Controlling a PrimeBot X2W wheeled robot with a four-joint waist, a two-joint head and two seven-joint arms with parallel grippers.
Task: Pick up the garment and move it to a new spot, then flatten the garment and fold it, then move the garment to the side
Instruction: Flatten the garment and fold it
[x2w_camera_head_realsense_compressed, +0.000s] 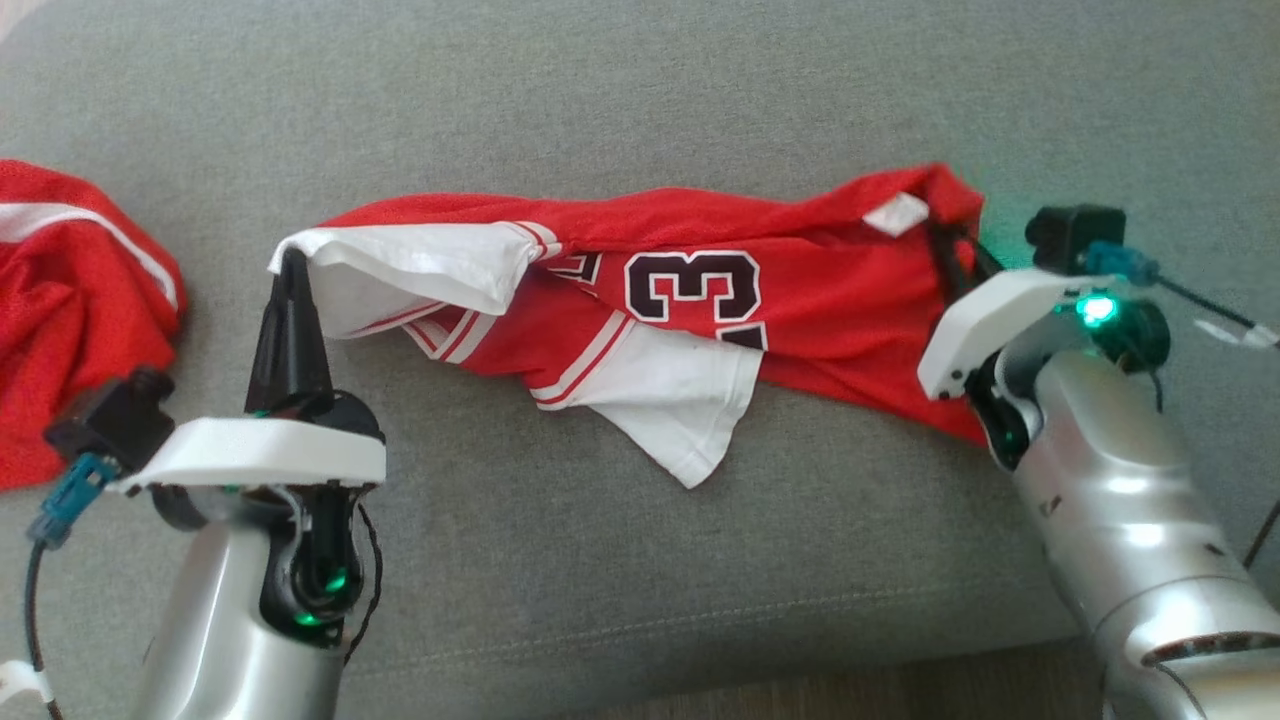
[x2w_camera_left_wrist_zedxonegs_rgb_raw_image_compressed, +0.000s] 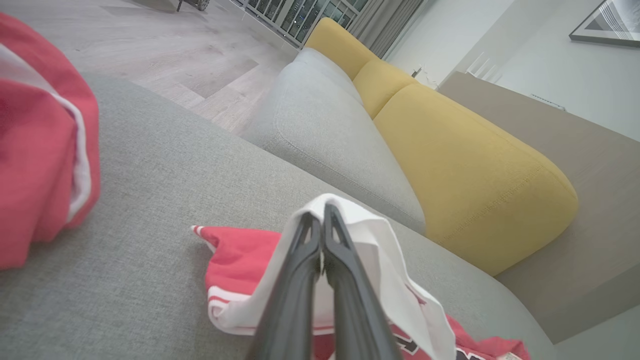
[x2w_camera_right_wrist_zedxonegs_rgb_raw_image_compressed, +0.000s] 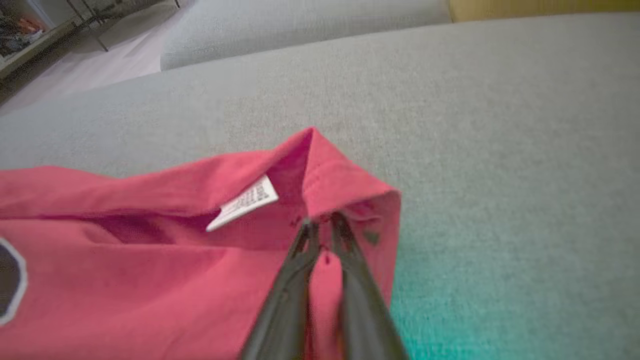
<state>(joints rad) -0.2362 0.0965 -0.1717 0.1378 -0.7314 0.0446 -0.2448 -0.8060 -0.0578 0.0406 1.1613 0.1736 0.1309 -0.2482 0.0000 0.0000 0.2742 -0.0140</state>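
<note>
A grey sofa cushion (x2w_camera_head_realsense_compressed: 640, 580) carries a red jersey (x2w_camera_head_realsense_compressed: 830, 300), stretched sideways across its middle. The left tool (x2w_camera_head_realsense_compressed: 291, 265) is pressed together, pinching the white sleeve (x2w_camera_head_realsense_compressed: 400, 260). The right tool (x2w_camera_head_realsense_compressed: 955, 250) pinches the red corner at the opposite end. Both wrist views show yellow back cushions (x2w_camera_left_wrist_zedxonegs_rgb_raw_image_compressed: 475, 175). The head view alone shows the black number 3 (x2w_camera_head_realsense_compressed: 695, 285). The jersey lies rumpled and twisted.

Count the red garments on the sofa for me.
2. The numbered jersey stretches across the cushion, held by the left gripper and right gripper at its ends. Another red garment lies bunched at the robot's far left, partly cut off; more may lie outside view.
</note>
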